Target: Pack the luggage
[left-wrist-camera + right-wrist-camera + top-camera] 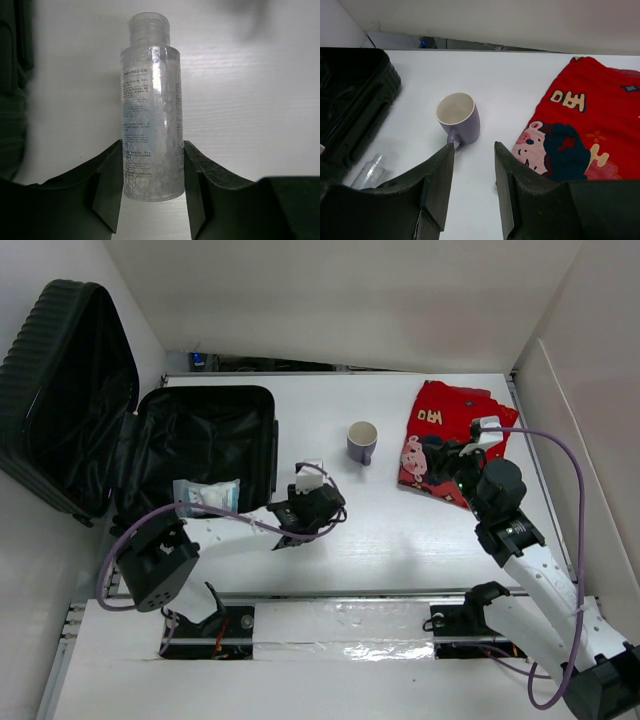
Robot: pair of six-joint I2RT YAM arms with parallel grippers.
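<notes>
Luggage (200,435) open, far-left corner; your left jaws grip the bottle (150,125), right jaws gape empty; mug (361,441), red cloth (445,425) unpacked.

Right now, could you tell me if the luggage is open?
Open: the luggage has its lid swung back, baring the black-lined base.

Clear glossy plastic bottle (150,120); ribbed black luggage (60,390) (fabric-lined).

Black ribbed luggage (60,390); purple mug (362,442), cream inside; red cartoon-printed cloth (445,420); clear bottle (151,125); white tabletop (400,530).
</notes>
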